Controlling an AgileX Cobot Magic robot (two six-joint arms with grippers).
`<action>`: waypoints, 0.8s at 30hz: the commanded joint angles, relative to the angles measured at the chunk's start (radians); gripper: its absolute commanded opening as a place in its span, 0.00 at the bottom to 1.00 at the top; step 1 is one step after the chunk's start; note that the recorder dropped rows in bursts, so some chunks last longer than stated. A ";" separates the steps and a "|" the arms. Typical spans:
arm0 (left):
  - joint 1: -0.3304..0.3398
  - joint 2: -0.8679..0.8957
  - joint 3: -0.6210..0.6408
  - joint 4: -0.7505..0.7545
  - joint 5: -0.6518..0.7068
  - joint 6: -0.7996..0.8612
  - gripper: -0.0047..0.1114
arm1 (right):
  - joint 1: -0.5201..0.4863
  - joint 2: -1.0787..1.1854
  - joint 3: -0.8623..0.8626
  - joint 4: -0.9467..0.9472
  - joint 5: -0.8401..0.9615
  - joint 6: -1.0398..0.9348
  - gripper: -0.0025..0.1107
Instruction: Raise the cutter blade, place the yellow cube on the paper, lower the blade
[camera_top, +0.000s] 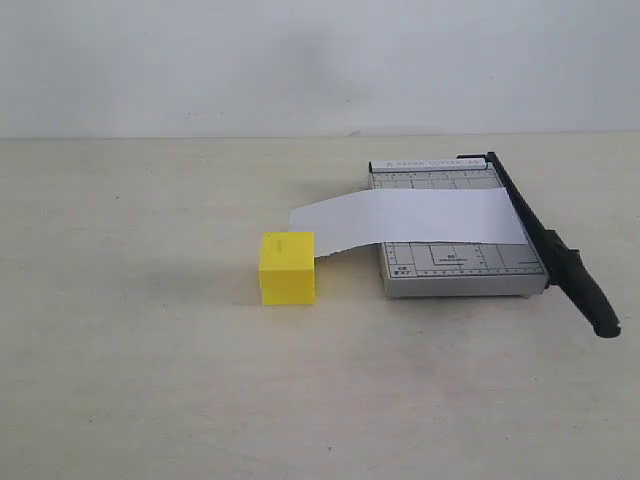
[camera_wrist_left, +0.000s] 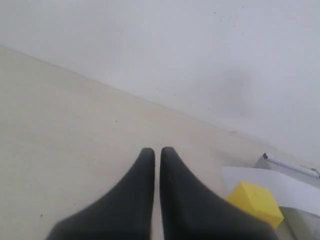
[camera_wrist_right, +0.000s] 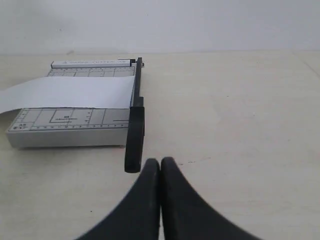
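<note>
The grey gridded cutter base (camera_top: 455, 262) lies on the table at the right, with the black cutter blade (camera_top: 548, 245) down flat along its right side, handle end toward the front. A white paper (camera_top: 405, 218) strip lies across the base and overhangs to the left. The yellow cube (camera_top: 288, 267) stands on the table in front of the paper's left end. My left gripper (camera_wrist_left: 157, 151) is shut and empty, with the cube (camera_wrist_left: 255, 202) off to one side. My right gripper (camera_wrist_right: 160, 161) is shut and empty, just short of the blade's handle (camera_wrist_right: 134, 142). Neither gripper shows in the exterior view.
A pale beige table (camera_top: 140, 350) stretches wide around the cutter, with a plain white wall (camera_top: 300, 60) behind it. Nothing else stands on the table.
</note>
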 joint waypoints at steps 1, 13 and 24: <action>-0.001 -0.003 -0.003 -0.083 -0.028 -0.009 0.08 | 0.004 -0.005 -0.001 -0.027 -0.008 -0.039 0.02; -0.001 -0.003 -0.003 -0.083 0.003 -0.001 0.08 | 0.004 -0.005 -0.001 -0.031 -0.268 -0.139 0.02; -0.001 -0.003 -0.003 -0.105 0.033 -0.006 0.08 | 0.004 -0.005 -0.001 0.135 -0.672 0.254 0.02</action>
